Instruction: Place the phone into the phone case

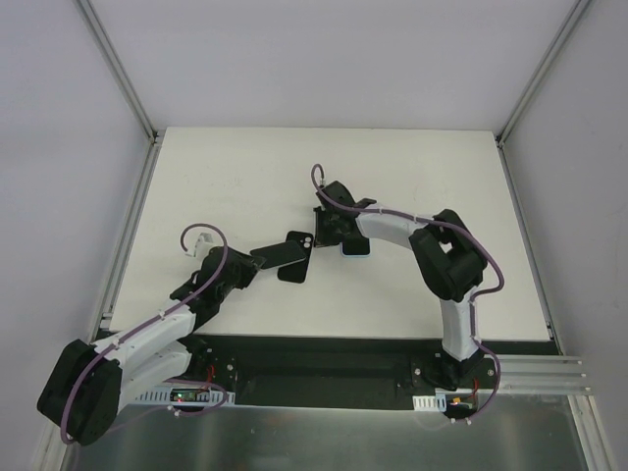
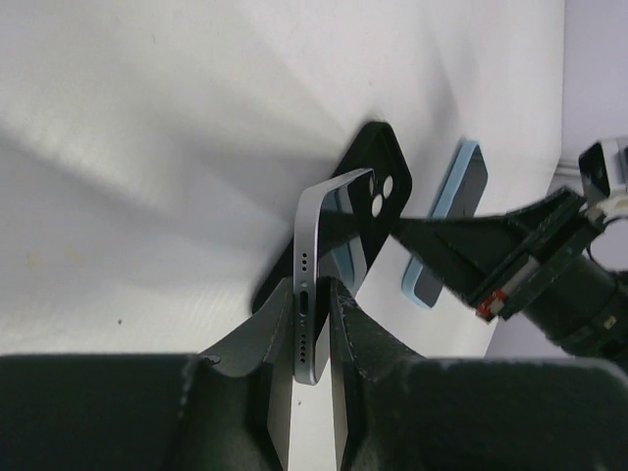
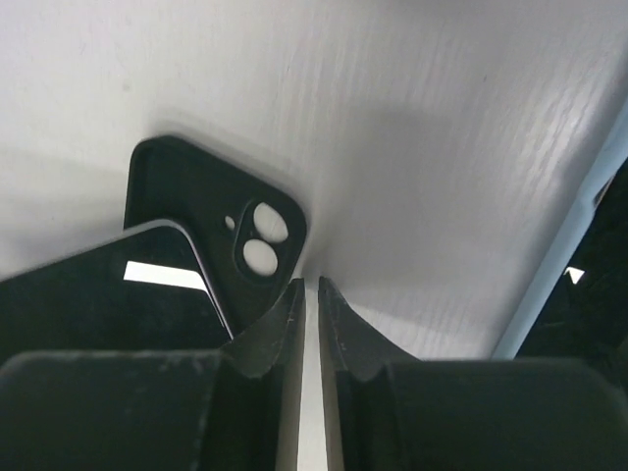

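Left wrist: phone [image 2: 312,257] tilted over case [image 2: 390,157]

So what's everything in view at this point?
phone: one, silver edge and dark face, tilted over the case, clamped in the left fingers.
phone case: one, black, flat on the table at mid-table, camera cutout showing.
flat light blue item: one, phone or case (cannot tell which), on the table beside the black case, under the right arm.
table: one, white.
left gripper: one, black fingers shut on the phone's bottom end.
right gripper: one, black fingers together, holding nothing, at the case's camera corner.
arms: two, black and white, purple cables.
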{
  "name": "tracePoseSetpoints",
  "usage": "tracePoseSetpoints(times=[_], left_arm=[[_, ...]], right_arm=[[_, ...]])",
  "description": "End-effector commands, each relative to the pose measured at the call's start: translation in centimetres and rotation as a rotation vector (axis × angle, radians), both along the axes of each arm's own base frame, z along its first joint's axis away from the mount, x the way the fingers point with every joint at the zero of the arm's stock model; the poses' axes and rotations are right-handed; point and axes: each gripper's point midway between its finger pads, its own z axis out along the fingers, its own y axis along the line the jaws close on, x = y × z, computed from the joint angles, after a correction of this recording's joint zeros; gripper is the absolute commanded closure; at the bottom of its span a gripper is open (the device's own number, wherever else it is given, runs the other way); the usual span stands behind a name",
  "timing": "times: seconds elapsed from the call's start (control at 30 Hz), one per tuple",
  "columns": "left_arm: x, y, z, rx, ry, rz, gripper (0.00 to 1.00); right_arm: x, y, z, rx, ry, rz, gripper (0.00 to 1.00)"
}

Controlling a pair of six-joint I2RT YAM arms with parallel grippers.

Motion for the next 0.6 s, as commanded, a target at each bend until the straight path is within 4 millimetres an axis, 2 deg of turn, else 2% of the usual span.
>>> tracePoseSetpoints(times=[0.0,0.07,0.13,0.17,0.33,0.37,0.47,0.57], left_arm=[[-0.6,3.0,-1.7,0.137,0.092,0.018,1.00],[-0.3,3.1,-1.2,0.127,0.079,0.018,1.00],[-0.2,3.3,-0.8,0.125,0.063,0.015,1.00],[0.0,3.3,-0.2,0.122,0.043,0.016,1.00],[0.6,3.3,1.2,0.127,0.003,-0.006,1.00],[0.8,3.3,1.3,0.122,0.002,-0.008,1.00],[1.0,3.1,1.6,0.117,0.005,-0.024,1.00],[1.0,2.7,1.8,0.106,0.005,-0.041,1.00]], right_arm=[[-4.7,-1.6,-2.2,-0.068,0.124,0.018,0.87],[-6.2,-2.0,-2.4,-0.068,0.135,0.023,0.87],[-6.7,-1.4,-1.7,-0.027,0.120,0.016,0.87],[-8.0,-1.7,-2.4,-0.032,0.138,0.022,0.87],[-9.9,-0.5,-2.5,0.010,0.138,0.006,0.86],[-10.7,0.0,-2.7,0.020,0.149,-0.003,0.86],[-11.3,1.8,-3.1,0.070,0.159,-0.009,0.85],[-11.0,4.0,-2.9,0.119,0.149,-0.003,0.86]])
